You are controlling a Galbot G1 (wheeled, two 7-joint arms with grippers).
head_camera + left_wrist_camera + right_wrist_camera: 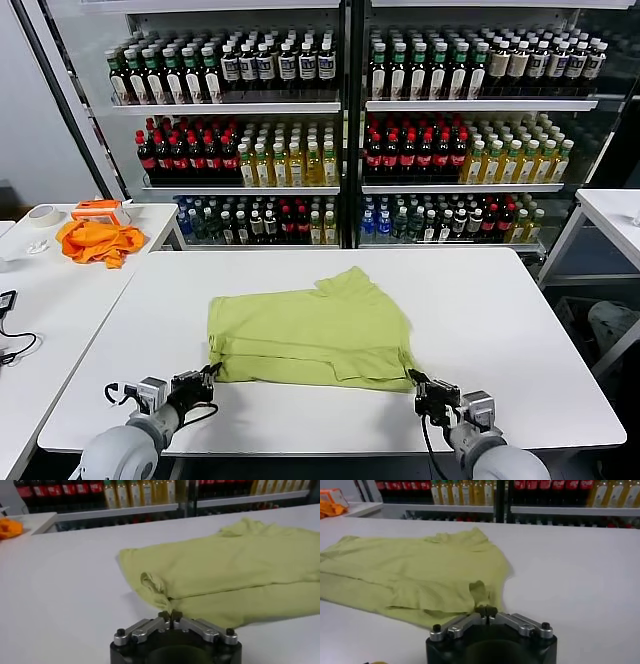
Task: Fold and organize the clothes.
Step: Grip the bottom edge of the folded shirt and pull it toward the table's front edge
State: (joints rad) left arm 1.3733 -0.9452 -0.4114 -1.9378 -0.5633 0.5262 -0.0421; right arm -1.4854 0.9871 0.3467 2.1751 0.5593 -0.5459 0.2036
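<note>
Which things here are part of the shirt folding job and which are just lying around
Job: green T-shirt; left pincer and right pincer, each shut on a near corner.
Lying about: orange cloth; tape roll; bottle shelves.

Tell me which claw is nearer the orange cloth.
Left. The left claw grips the T-shirt's near corner on the orange cloth's side; the right claw grips the opposite corner.

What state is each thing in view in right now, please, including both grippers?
T-shirt: lying partly folded on the white table, both near corners pinched.
Left gripper: shut on the shirt's near-left corner.
Right gripper: shut on the shirt's near-right corner.
Orange cloth: crumpled in a heap on the side table.
Tape roll: lying flat on the side table.
</note>
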